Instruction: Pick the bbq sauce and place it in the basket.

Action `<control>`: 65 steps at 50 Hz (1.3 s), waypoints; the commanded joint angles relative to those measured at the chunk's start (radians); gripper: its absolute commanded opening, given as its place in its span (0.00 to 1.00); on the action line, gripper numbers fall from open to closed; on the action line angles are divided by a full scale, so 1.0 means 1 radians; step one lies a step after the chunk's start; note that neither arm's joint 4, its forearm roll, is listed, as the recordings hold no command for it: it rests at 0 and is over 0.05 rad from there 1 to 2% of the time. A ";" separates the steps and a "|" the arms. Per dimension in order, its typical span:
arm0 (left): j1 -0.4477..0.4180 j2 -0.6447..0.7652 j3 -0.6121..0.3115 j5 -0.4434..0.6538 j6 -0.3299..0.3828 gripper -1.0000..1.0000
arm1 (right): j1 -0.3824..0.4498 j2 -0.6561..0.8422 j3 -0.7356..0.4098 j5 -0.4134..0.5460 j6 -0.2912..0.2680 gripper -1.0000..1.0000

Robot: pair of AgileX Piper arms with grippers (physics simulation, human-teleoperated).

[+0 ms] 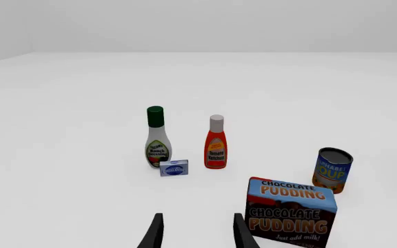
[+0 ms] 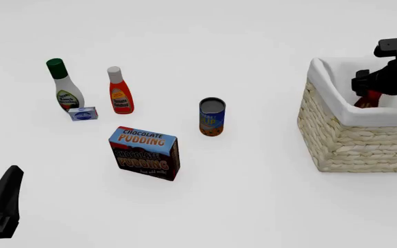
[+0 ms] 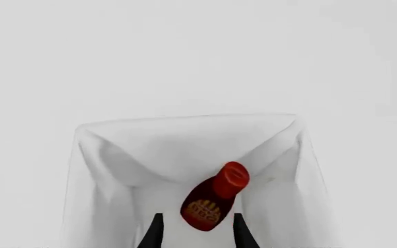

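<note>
Done: your right hand [image 3: 195, 232] has let go of the bbq sauce [image 3: 212, 200] in the basket [image 2: 350, 139].
Grip: open, not clenched on it.
Left: withdraw.

A plain white tabletop [image 2: 254, 206] fills the front view edge to edge, smooth and matte, without seam, pattern or visible border. Light is soft and even, so what stands on the surface casts only faint, diffuse shadows. In the left wrist view the tabletop runs back to a straight far edge, where it meets a pale grey-white wall [image 1: 198, 23] that is bare and featureless, slightly darker than the surface below.
</note>
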 commanded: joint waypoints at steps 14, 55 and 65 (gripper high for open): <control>0.000 0.000 0.000 0.000 0.000 1.00 | 0.018 -0.092 -0.044 0.075 -0.006 1.00; 0.000 0.000 0.000 0.000 0.000 1.00 | 0.052 -0.257 -0.127 0.196 -0.022 1.00; 0.000 0.000 0.000 0.000 0.000 1.00 | 0.057 -0.297 -0.150 0.223 -0.025 1.00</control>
